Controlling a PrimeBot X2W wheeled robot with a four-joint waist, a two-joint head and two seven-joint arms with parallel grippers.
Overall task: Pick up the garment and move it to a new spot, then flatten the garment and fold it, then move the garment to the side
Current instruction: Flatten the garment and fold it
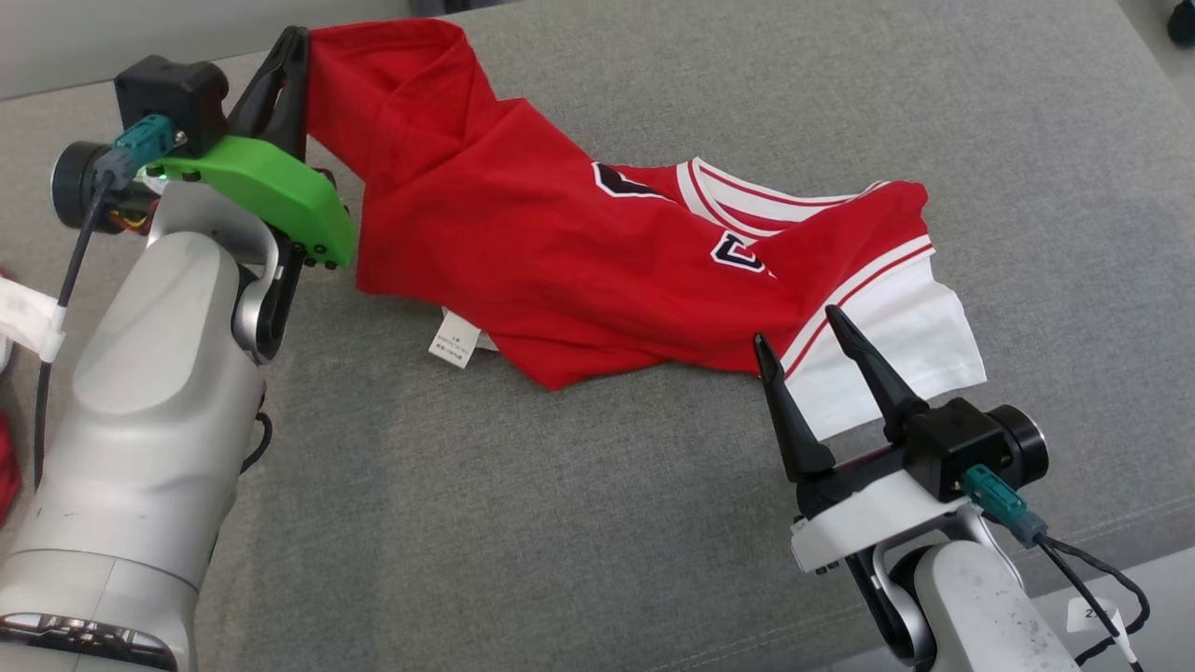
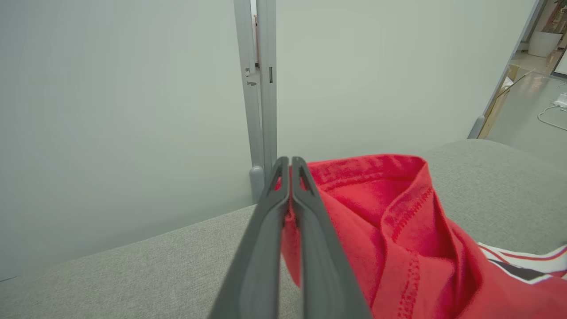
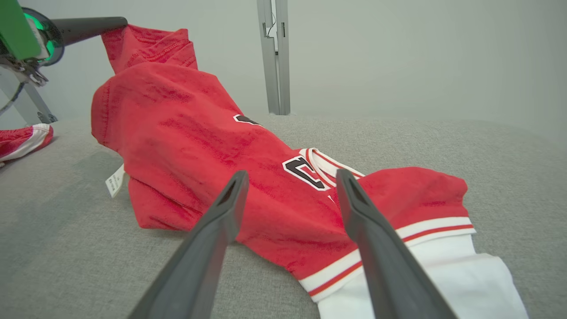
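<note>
Garment (image 1: 560, 252), red with white trim, is held up at its left end, where you see your left gripper (image 1: 291, 56) pinching a bunched hem between closed fingers. From there it drapes rightward over the grey cushion (image 1: 560, 523). At the right end, your right gripper (image 1: 795, 327) hovers spread above the white sleeve (image 1: 896, 345) edge.
</note>
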